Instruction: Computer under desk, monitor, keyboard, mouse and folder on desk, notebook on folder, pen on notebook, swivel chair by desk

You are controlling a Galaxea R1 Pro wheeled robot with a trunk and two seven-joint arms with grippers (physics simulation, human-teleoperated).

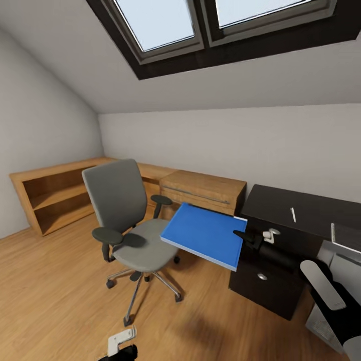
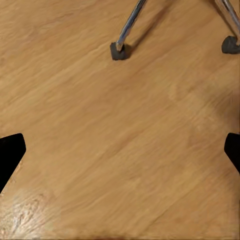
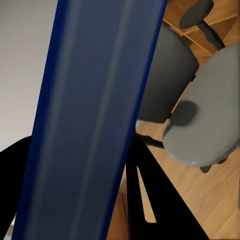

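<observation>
The grey swivel chair (image 1: pixel 131 220) stands on the wood floor left of the black desk (image 1: pixel 281 200), its seat bare. My right gripper (image 1: pixel 241 234) is shut on one edge of the bright blue folder (image 1: pixel 203 233), holding it level in the air between chair and desk. In the right wrist view the folder (image 3: pixel 90 115) runs between the black fingers (image 3: pixel 150 200), with the chair (image 3: pixel 210 115) behind. A thin white pen (image 1: pixel 293 214) lies on the desk, and the grey notebook (image 1: pixel 348 234) shows at the right edge. My left gripper (image 1: pixel 123 346) hangs low and open over the floor (image 2: pixel 120 150).
A light wood cabinet (image 1: pixel 203 189) and low open shelf (image 1: pixel 55 198) line the back wall under the sloped ceiling with skylights. Dark drawers with silver knobs (image 1: pixel 262 276) face me below the desk. Chrome chair legs and casters (image 2: pixel 118 50) are close to my left gripper.
</observation>
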